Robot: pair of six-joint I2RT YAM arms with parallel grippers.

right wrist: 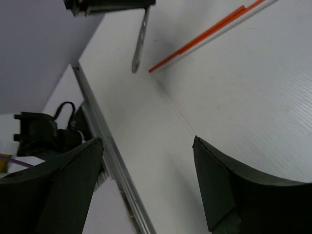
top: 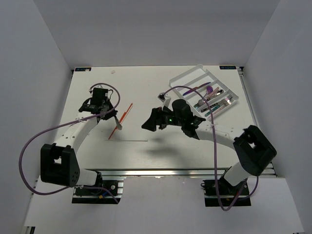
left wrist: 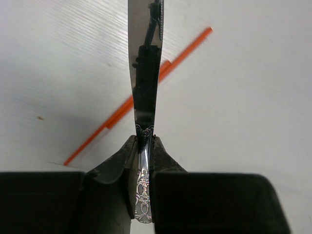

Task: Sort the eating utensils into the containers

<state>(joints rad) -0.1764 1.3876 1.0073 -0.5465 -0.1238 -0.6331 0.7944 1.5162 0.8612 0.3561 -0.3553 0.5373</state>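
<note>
Nearest the bases, the right tool (right wrist: pixel 147 144) hangs low over the worktop (top: pixel 146 87) with its jaws wide and nothing between them. It sits toward the middle and faces the left arm. I judge it is either waiting to take a handover or holding off until the other arm has finished.

A little further out on the left, the left tool (left wrist: pixel 142 148) is closed narrow on a silver knife (left wrist: pixel 145 92). It pinches the patterned handle just below where the blade begins. The blade runs straight out ahead of the fingers, and the right wrist view shows it lifted off the worktop with its tip tilted down. Holding it by the handle leaves the whole blade free, which should let it go lengthwise into a slot.

Under the blade and apart from it, a thin orange strip (top: pixel 126 113) lies flat and slanted on the worktop. I cannot tell whether it is tape or a stick, and neither tool touches it.

Farthest away, at the right rear, the white tray (top: pixel 195 73) sits at an angle. Several utensils (top: pixel 212 97) lie lengthwise in its right-hand compartments, while the left-hand ones look bare. The knife is well apart from the tray. By my reckoning it has yet to be carried across and will need turning to line up with the slots.
</note>
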